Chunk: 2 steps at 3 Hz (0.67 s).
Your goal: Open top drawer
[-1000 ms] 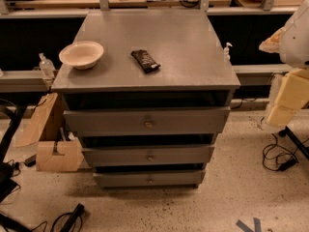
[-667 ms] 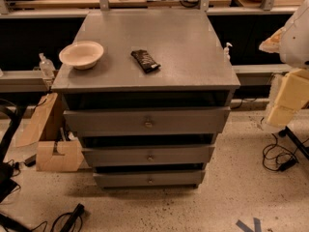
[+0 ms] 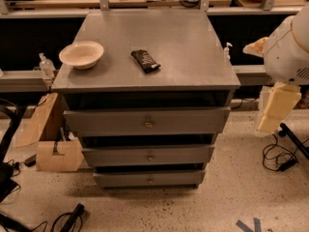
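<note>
The grey cabinet [image 3: 149, 47] stands in the middle of the camera view with three drawers stacked in its front. The top drawer [image 3: 106, 122] is the widest one, just under the cabinet top, with a small round metal knob [image 3: 148, 124] at its centre. Its front sits a little forward of the two drawers below, with a dark gap above it. My arm [image 3: 289, 47] is at the right edge, and my cream-coloured gripper [image 3: 276, 108] hangs beside the cabinet's right side, apart from the drawer and higher than it.
A white bowl [image 3: 81, 54] and a dark snack bar [image 3: 145, 61] lie on the cabinet top. The middle drawer [image 3: 116, 155] and bottom drawer [image 3: 120, 179] sit below. Cardboard [image 3: 57, 154] leans at the left; cables [image 3: 277, 158] lie on the floor at the right.
</note>
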Tool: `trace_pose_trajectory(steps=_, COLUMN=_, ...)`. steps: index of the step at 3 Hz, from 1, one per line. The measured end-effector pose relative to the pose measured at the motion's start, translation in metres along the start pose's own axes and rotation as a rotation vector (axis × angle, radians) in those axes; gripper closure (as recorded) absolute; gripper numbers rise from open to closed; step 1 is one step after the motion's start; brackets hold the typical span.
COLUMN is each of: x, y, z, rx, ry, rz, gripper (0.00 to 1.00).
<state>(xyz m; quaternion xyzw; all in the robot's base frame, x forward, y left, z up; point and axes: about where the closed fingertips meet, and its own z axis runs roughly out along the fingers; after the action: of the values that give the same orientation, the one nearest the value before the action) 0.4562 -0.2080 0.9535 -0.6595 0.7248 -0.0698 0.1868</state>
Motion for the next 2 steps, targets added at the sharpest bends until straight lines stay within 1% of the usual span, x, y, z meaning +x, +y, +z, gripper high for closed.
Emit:
trace_pose_trajectory(steps=1, x=0.004, y=-0.008, z=0.020, rx=0.064, ry=-0.002, rz=-0.080, gripper=0.00)
trace_pose_trajectory(steps=2, x=0.013, y=-0.016, z=0.050, rx=0.130, ry=0.006, rz=-0.145, gripper=0.00)
